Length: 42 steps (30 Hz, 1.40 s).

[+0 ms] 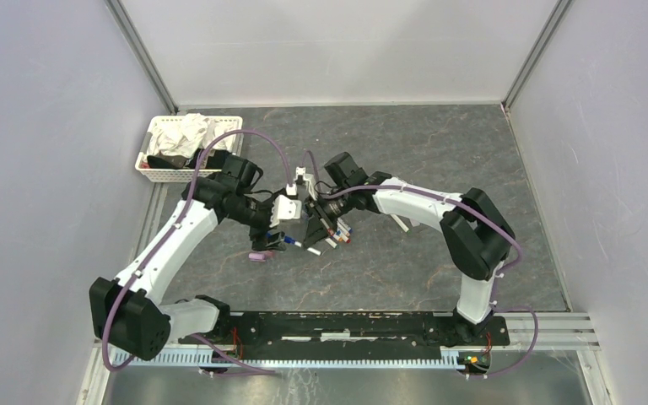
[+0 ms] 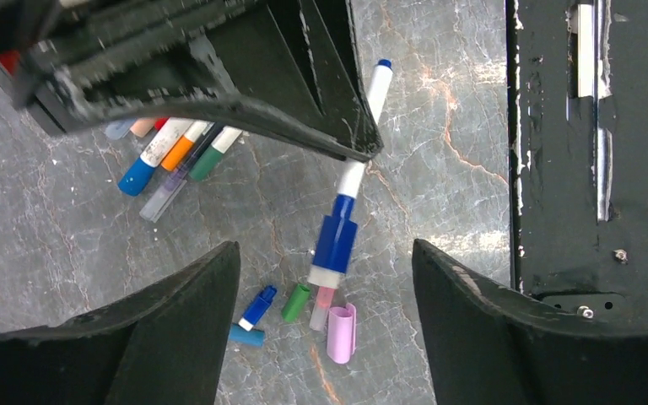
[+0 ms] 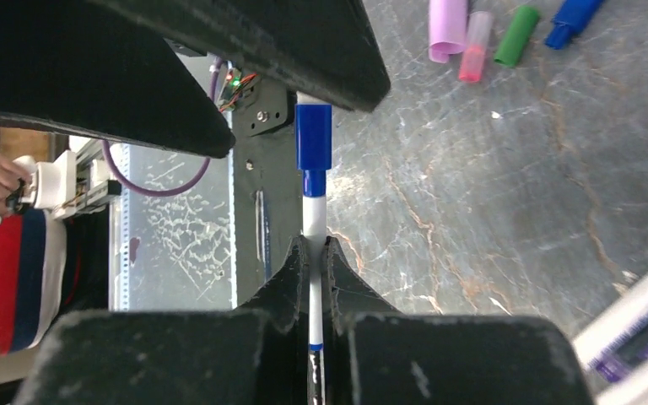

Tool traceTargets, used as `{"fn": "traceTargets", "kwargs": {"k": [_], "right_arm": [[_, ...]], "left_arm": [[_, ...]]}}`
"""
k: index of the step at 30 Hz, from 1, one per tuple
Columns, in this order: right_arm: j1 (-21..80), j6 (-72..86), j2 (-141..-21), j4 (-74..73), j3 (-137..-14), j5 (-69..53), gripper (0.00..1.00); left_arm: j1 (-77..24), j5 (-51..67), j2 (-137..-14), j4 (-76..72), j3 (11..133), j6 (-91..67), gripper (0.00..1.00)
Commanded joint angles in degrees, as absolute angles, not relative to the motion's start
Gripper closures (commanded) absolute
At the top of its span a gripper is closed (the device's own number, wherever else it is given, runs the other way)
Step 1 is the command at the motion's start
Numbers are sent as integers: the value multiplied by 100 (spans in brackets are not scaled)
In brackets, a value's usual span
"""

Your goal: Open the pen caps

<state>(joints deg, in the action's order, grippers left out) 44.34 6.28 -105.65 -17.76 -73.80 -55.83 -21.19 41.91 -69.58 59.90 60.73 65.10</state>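
Observation:
My right gripper [image 3: 313, 240] is shut on the white barrel of a pen [image 3: 312, 215]. The pen's blue cap [image 3: 313, 139] is still on and points toward the left gripper. In the left wrist view that blue cap [image 2: 335, 240] hangs between the fingers of my open left gripper [image 2: 325, 249], touching neither one. Several loose pen caps lie on the table below: blue [image 2: 257, 308], green [image 2: 296, 302], pale pink [image 2: 323, 305] and a wider pink-purple one [image 2: 342, 332]. The other pens [image 2: 169, 156] lie in a bunch beyond. From above, both grippers [image 1: 291, 226] meet mid-table.
A white basket [image 1: 156, 173] holding cloths stands at the back left by the wall. The black base rail [image 1: 346, 325] of the arms runs along the near edge. The bunch of pens [image 1: 337, 234] lies just right of the grippers, and a pink cap [image 1: 260, 256] just left of them.

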Motion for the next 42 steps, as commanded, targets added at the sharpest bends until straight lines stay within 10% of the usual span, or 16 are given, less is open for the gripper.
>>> {"fn": "traceTargets", "kwargs": {"k": [1,11,16,20,25,31,42], "right_arm": [[4509,738,-10685,-1637,-7738,-6147,100],[4514,901,-10712,-1478,-7786,-6399,100],[4510,929,-10743,-1470,-7796,-6425,100],[4547,1163,-10759,-1259,-7737,-6295,72],[4623,1421,-10877,-972,-7652,-6273,58],[4576,1095,-10811,-1331,-7595,-6128,100],[4024,44,-9792,-2347,-6216,-5065,100]], "left_arm": [[-2301,4152,-7048,6057,6040,6947,26],[-2540,3747,-7159,6139,5789,7145,38],[-2583,3733,-7222,6107,5889,7090,60],[-2632,3746,-7255,6091,5977,7019,96],[-2637,3783,-7260,6065,6101,6908,98],[-2637,3544,-7263,6155,6142,7000,98],[-1452,2798,-7852,6620,6668,8096,98]]}}
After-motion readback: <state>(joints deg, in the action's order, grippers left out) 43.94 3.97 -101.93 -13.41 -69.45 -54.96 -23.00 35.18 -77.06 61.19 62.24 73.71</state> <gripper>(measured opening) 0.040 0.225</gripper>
